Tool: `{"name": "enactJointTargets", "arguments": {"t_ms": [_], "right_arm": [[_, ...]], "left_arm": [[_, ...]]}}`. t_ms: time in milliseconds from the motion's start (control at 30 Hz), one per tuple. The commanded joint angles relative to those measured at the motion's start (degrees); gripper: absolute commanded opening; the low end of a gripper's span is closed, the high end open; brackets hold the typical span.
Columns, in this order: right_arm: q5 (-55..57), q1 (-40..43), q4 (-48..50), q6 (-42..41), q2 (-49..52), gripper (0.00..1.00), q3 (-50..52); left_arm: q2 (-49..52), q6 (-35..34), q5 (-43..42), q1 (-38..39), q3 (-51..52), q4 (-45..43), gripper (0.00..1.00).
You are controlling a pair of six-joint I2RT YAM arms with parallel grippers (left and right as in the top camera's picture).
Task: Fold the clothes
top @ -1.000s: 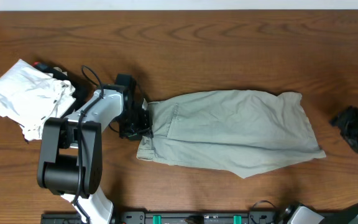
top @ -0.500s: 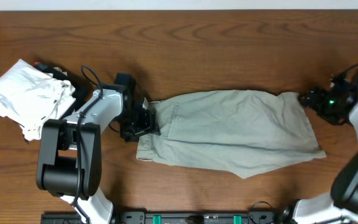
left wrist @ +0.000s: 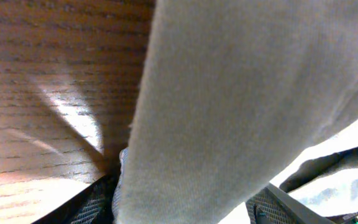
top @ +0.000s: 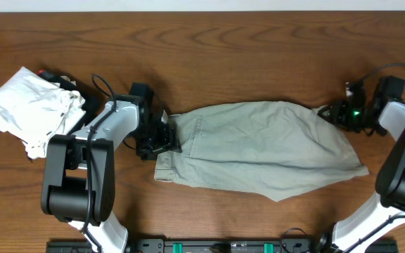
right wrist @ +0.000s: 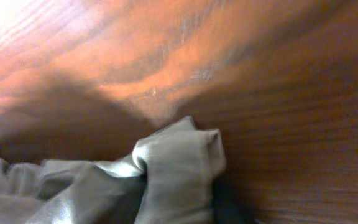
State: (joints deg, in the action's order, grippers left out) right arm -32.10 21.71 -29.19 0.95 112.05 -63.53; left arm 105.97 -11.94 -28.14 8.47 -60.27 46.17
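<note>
The clothes [top: 259, 147] are one pale green pair of shorts. They lie flat and long across the middle of the brown table [top: 245, 42], so both arms can reach an end. The waistband [top: 166, 158] is at the left end and the leg ends are at the right. The left gripper [top: 162, 137] sits at the waistband. In the left wrist view the cloth runs between its fingers [left wrist: 95, 205]. The fingers are apart and do not squeeze it, with a little gap on one side. The right gripper [top: 329, 112] is at the far right corner of the clothes. In the right wrist view that corner [right wrist: 179, 162] is bunched up and lifted a bit off the wood, and the gripper is still closing on it, though the fingers hardly show. I think the right arm is taking hold of this corner so it can carry that end over to the left to make a fold. A white cloth [top: 27, 109] and a black garment [top: 65, 83] sit far off at the left, out of the way.
</note>
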Motion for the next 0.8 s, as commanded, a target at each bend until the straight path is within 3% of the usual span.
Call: {"name": "enactJointTargets", "arguments": {"t_ms": [0, 233, 467, 600, 633, 700, 733, 767], "right_arm": [[1.1, -1.2, -1.2, 0.9, 3.1, 0.01, 2.1], [8.9, -0.2, -5.8, -3.6, -2.4, 0.01, -0.4], [41.4, 0.4, -15.8, -21.8, -19.3, 0.01, -4.7], [48.7, 0.4, -16.6, -25.4, -26.3, 0.01, -4.7], [48.6, 0.4, -16.5, -25.4, -26.9, 0.06, -4.7], [48.2, 0.4, -16.7, -25.3, -27.1, 0.36, -4.7], [48.1, 0.4, -17.1, -25.3, -26.9, 0.44, -4.6], [48.1, 0.4, -17.6, -25.3, -26.6, 0.44, -4.5]], "left_arm": [[1.4, 0.7, 3.7, -0.2, 0.8, -0.4, 0.68], [1.4, 0.7, 3.7, -0.2, 0.8, -0.4, 0.68], [1.4, 0.7, 3.7, -0.2, 0.8, -0.4, 0.68], [1.4, 0.7, 3.7, -0.2, 0.8, -0.4, 0.68], [1.4, 0.7, 3.7, -0.2, 0.8, -0.4, 0.68], [1.4, 0.7, 3.7, -0.2, 0.8, -0.4, 0.68], [1.4, 0.7, 3.7, -0.2, 0.8, -0.4, 0.68], [1.4, 0.7, 3.7, -0.2, 0.8, -0.4, 0.68]]}}
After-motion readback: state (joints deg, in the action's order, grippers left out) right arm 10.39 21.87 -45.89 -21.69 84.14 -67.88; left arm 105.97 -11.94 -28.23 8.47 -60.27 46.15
